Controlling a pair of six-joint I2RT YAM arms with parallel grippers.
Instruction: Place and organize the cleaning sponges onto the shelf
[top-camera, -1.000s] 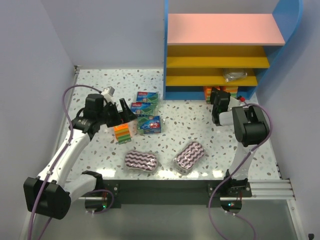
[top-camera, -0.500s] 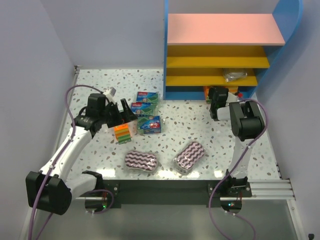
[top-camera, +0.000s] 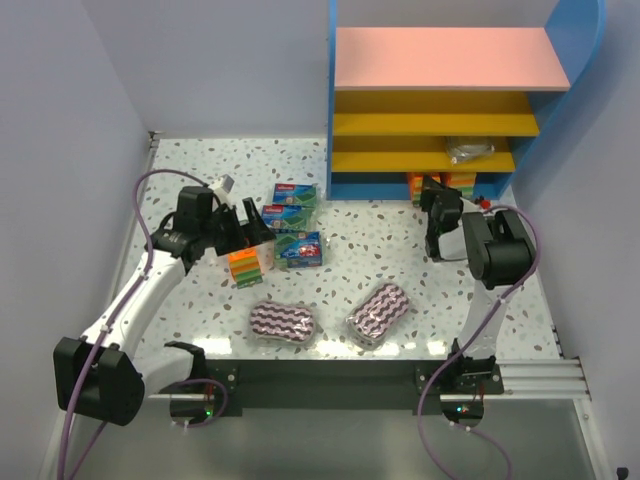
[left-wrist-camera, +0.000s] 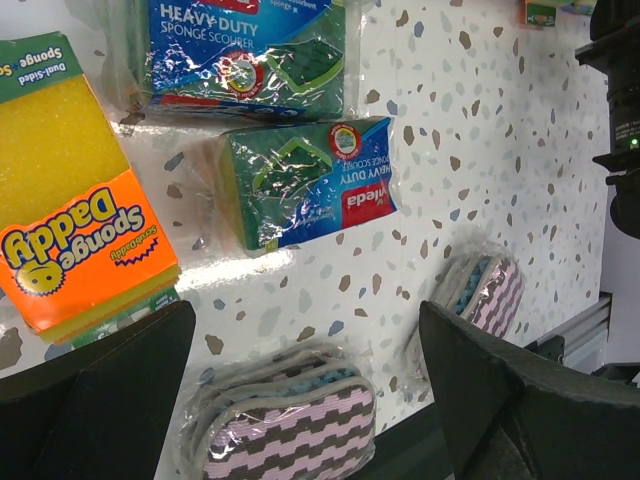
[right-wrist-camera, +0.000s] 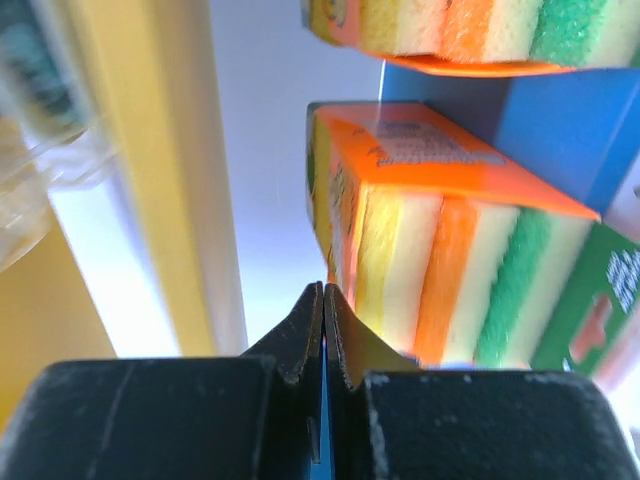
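My left gripper (top-camera: 250, 226) is open and empty, hovering over the packs on the left; in the left wrist view it (left-wrist-camera: 300, 400) is wide open. Below it lie an orange-yellow sponge block (top-camera: 245, 265) (left-wrist-camera: 75, 250), three green-blue flat packs (top-camera: 294, 195) (left-wrist-camera: 305, 180) and two purple-white striped pads (top-camera: 283, 322) (top-camera: 378, 313) (left-wrist-camera: 285, 425). My right gripper (top-camera: 431, 193) (right-wrist-camera: 323, 290) is shut and empty at the shelf's (top-camera: 450, 58) bottom opening, its tips beside an orange-yellow-green block (right-wrist-camera: 450, 270) lying there. A silvery scourer pack (top-camera: 470, 150) lies on a yellow board.
The speckled table (top-camera: 380, 240) is walled on the left, back and right. The shelf's blue side (top-camera: 331, 100) stands just right of the flat packs. A second sponge block (right-wrist-camera: 450, 30) lies beside the first in the bottom opening. A yellow board edge (right-wrist-camera: 150, 150) is left of my right fingers.
My right gripper has shifted slightly at the shelf's bottom opening and its arm has turned a little. My left gripper has edged slightly toward the packs, still open.
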